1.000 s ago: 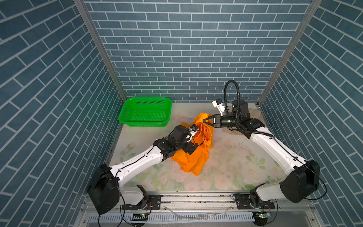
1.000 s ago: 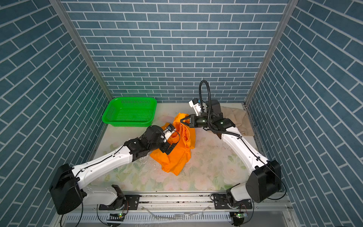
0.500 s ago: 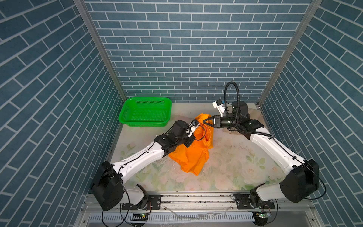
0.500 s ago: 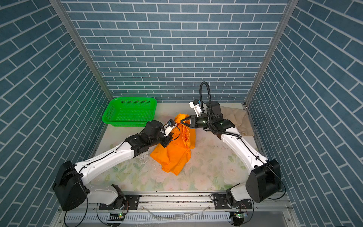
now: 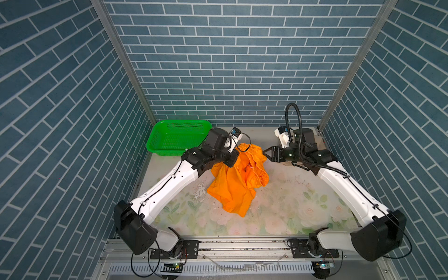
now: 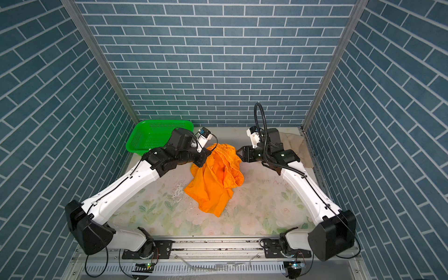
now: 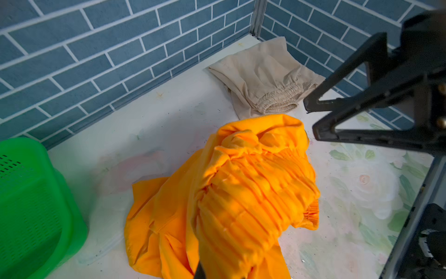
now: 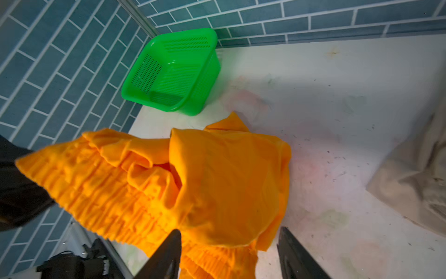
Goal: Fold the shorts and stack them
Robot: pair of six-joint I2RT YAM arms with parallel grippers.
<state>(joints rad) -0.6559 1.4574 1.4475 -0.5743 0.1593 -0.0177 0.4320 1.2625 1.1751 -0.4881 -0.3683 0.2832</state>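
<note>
A: Where do we find the orange shorts [image 5: 236, 189]?

B: In the middle of the desk [image 5: 291, 198], between the two arms. We see the gathered waistband raised at the left claw [image 5: 236, 156]. The rest hangs from there in a crumpled drape, and its lower end lies on the flowered surface.

A: So the left claw has them?

B: Yes, it is pinched tight on the waistband. In the left wrist view the orange cloth bunches right up against the claw and hides most of it.

A: And the right claw [image 5: 266, 154]?

B: We see its jaws standing well apart, gripping nothing. In the left wrist view its two black fingers [image 7: 323, 134] end just beside the top fold of the orange cloth. In the right wrist view the cloth bulges in front of the gap — whether it touches a finger there we cannot tell.

A: The beige shorts [image 7: 263, 79]?

B: We see them lying flat in the far right corner of the desk, against both walls, with the elastic waistband turned toward the middle. In a top view they show behind the right arm, apart from the orange pair.

A: And the basket [image 5: 167, 151]?

B: It is green and upright in the far left corner — the left arm's wrist covers part of it in both top views. Neither pair of shorts is in it.
</note>
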